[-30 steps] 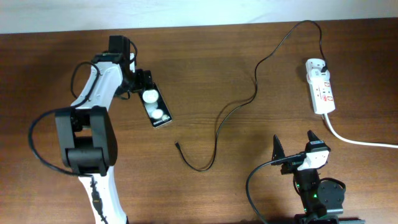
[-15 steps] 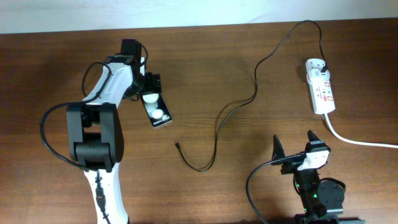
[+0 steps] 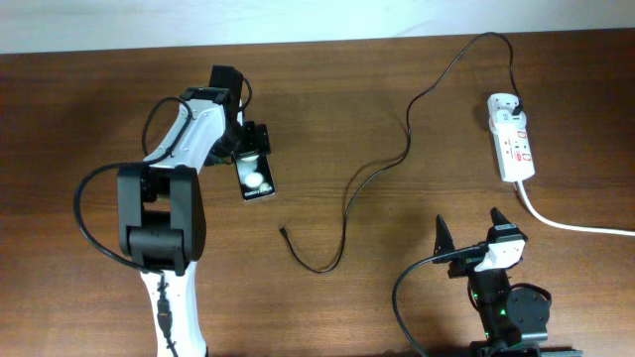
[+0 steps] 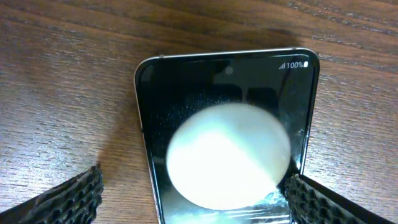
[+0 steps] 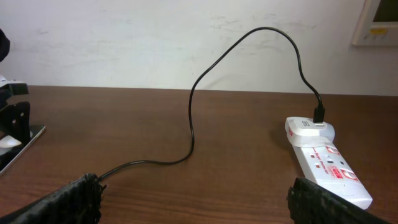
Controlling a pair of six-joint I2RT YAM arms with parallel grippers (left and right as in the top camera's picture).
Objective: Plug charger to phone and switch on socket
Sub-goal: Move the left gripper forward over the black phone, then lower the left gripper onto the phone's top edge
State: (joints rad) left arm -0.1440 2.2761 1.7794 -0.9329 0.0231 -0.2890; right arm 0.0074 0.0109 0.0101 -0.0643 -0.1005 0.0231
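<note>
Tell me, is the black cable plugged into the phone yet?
Out. The charger ends in a bare plug tip lying on the table, apart from the phone.

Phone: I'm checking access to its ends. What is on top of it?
The left gripper hangs over the far end of the phone, jaws open astride it, hiding that end overhead. The near end with white text shows.

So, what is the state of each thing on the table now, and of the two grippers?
phone: lying flat, screen lit, nothing plugged in.
charger: one end in socket, tip loose, away from phone.
socket: switch position not readable.
left gripper: open, fingers either side of phone.
right gripper: open, empty.
</note>
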